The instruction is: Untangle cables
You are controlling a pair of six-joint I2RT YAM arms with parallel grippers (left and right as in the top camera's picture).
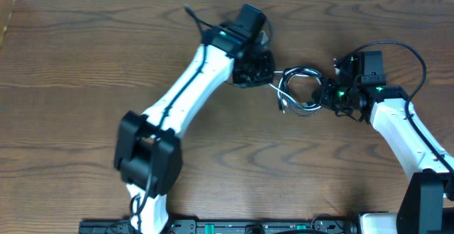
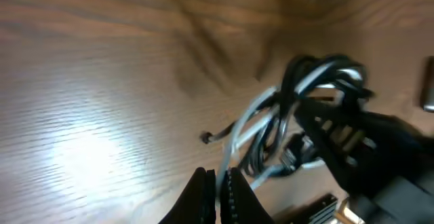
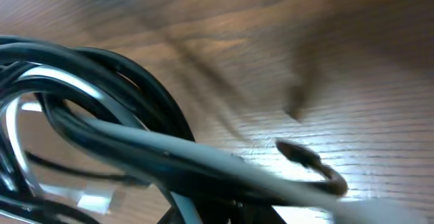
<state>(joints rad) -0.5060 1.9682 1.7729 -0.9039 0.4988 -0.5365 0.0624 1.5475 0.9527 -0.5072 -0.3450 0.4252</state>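
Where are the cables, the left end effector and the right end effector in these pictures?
cables (image 2: 291,95), left wrist view, where black and white strands cross
left end effector (image 2: 218,178), left wrist view, between its fingertips
right end effector (image 1: 326,93), overhead view, its tip at the cables

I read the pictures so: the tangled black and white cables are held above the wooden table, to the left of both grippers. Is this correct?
Not quite. The overhead view shows the tangled black and white cables held above the wooden table between the left gripper and the right gripper, not to the left of both.
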